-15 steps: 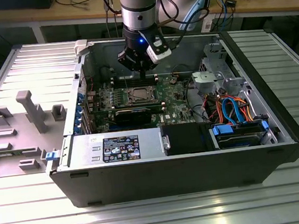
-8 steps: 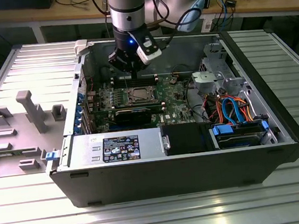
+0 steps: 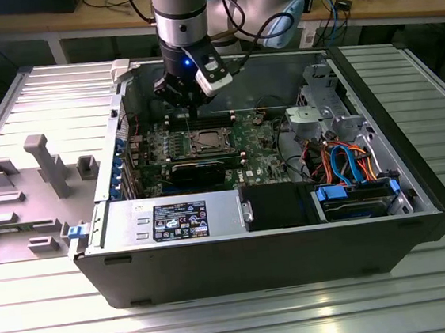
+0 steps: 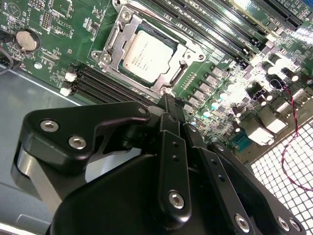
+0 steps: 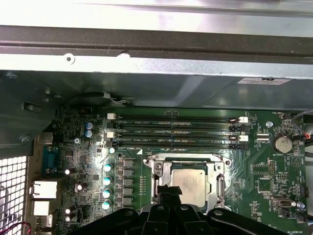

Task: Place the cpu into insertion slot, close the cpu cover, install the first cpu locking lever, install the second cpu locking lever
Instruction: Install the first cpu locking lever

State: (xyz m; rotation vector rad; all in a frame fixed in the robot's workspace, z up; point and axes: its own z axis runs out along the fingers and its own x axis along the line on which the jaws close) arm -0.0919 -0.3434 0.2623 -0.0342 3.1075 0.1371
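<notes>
Silver-grey square cpu [image 4: 146,56] sits in the metal-rimmed insertion slot [image 4: 122,73] beneath the thin silver cpu cover [image 4: 117,36]. The black claw [image 4: 169,104], closed and empty, is poised at the slot's edge. The levers likely demand steady, square pressure.

We see a silver-grey cpu [image 4: 146,55] framed by the shiny silver cpu cover [image 4: 115,41] on a green motherboard [image 4: 58,44]. The fingers [image 4: 172,147] are black. Blue and orange cables [image 3: 343,159] lie at the exterior view's right, and the surface [image 3: 223,325] is pale grey and ribbed.
</notes>
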